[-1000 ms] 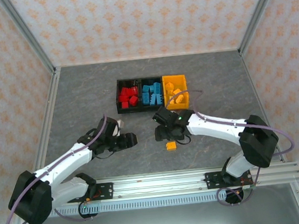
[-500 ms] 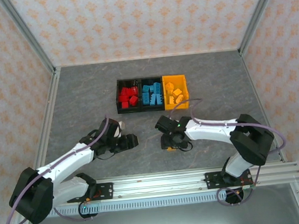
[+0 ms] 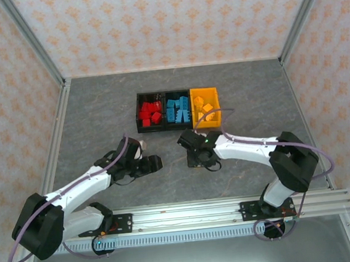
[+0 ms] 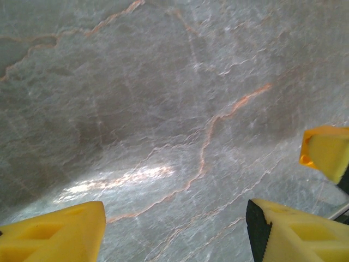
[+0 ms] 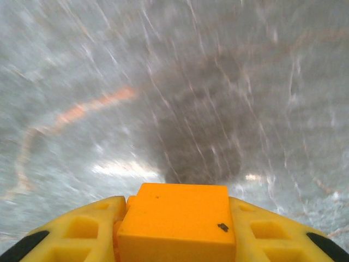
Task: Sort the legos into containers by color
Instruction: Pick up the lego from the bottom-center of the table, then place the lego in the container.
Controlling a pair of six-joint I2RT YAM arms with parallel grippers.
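Now the right gripper (image 3: 197, 158) has closed on the orange brick (image 5: 177, 218). A second ago that brick lay loose on the table (image 3: 99, 113), just nearer the bases than the open jaws; half a second ago the gripper stood over it. In the right wrist view it sits square between the yellow fingers (image 5: 82, 232), flush to both and filling the gap, with grey stone below it. You cannot tell from that view whether it is off the surface yet. The pick seems done, so the carry is next. The orange-yellow bin (image 3: 204, 91) lies ahead of this gripper on its far side and a little to its right, near but not touching. Beside it are the black bin of blue bricks (image 3: 176, 92) and the black bin of red bricks (image 3: 148, 94). The left gripper (image 3: 150, 165) has not moved: its jaws stand apart with bare table between them, well off to the left of the right gripper. No other loose brick shows near either gripper, so this may be the last one.
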